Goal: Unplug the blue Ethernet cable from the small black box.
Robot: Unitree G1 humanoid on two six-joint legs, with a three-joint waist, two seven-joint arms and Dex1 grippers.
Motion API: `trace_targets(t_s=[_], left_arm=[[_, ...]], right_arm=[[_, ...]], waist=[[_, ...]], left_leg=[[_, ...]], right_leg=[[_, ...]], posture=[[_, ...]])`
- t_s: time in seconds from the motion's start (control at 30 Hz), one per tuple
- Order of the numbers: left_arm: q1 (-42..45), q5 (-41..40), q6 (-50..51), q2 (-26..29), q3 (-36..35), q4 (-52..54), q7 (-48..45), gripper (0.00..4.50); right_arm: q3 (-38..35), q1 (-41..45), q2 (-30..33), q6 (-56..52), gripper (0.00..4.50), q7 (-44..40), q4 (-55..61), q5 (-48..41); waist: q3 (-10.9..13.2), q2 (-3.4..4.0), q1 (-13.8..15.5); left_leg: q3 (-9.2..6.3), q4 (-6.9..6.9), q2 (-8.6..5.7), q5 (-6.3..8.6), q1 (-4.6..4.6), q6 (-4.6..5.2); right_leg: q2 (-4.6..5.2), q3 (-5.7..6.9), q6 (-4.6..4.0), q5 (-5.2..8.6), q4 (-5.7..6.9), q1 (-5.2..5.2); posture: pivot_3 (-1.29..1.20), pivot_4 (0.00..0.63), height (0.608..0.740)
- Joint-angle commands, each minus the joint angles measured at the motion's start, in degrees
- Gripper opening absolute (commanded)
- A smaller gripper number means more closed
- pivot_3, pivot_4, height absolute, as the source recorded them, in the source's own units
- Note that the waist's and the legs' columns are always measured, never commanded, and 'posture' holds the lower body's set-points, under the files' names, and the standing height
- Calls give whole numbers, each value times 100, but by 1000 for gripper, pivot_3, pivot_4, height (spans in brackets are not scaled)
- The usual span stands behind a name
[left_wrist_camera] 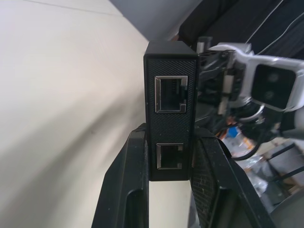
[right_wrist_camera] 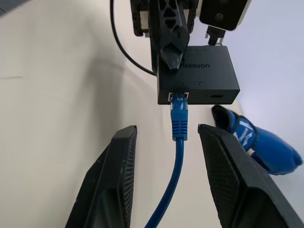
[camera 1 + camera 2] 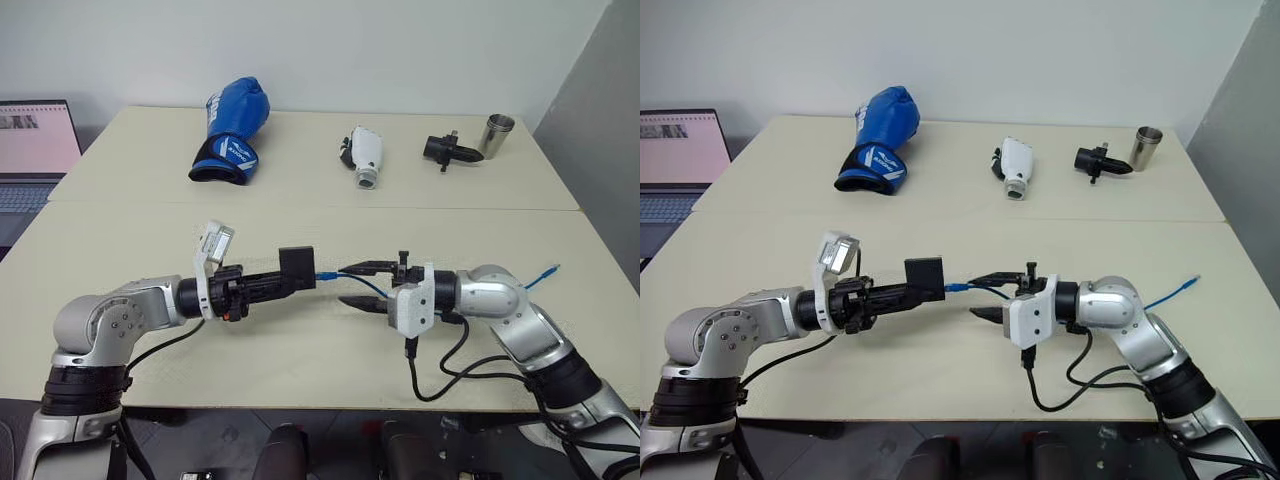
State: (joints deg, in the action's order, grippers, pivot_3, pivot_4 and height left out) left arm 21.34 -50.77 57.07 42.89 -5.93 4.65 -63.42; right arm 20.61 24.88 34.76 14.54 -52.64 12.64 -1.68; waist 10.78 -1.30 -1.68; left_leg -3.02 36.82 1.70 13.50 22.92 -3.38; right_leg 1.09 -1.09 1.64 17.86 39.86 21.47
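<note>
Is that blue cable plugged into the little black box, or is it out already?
Still plugged in: the blue cable's plug sits in a port on the black box.

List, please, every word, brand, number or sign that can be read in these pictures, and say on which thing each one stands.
"UGREEN", on the flat face of the small black box held by the left gripper.
White lettering on the cuff of the blue boxing glove: too small to read.
White marks on the glove's cuff in the right wrist view: blurred, not readable.
Laptop screen: text too small to read.
</note>
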Motion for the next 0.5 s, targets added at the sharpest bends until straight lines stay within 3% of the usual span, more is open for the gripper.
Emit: trace_targets(t_s=[0.03,0.1,0.23,0.5], left_arm=[[23,502,-832,252,236,54,-678,794],[62,690,-1158,298,328,17,-928,794],[221,829,-1459,303,392,-51,-1218,794],[459,874,-1415,267,406,18,-1262,794]], right_arm=[[-464,-106,4,-2278,2074,40,1025,-1634],[-620,-19,-161,-3476,2074,312,1239,-2368],[-776,198,-482,-4831,2074,640,1256,-3137],[-786,537,-960,-5920,2074,855,1047,-3669]], waist=[[0,0,2],[0,0,-9],[0,1,-6],[0,1,-10]], left_leg=[[-2,0,0,0,0,0],[-2,-1,4,0,-2,0],[-7,-2,8,0,-2,0],[-2,-7,1,1,4,2]], right_leg=[[0,1,-1,0,1,-1],[0,0,-5,2,3,0],[-1,2,-15,8,5,1],[-3,6,-16,10,1,9]], posture=[[0,150,740],[0,150,740],[0,150,740],[0,150,740]])
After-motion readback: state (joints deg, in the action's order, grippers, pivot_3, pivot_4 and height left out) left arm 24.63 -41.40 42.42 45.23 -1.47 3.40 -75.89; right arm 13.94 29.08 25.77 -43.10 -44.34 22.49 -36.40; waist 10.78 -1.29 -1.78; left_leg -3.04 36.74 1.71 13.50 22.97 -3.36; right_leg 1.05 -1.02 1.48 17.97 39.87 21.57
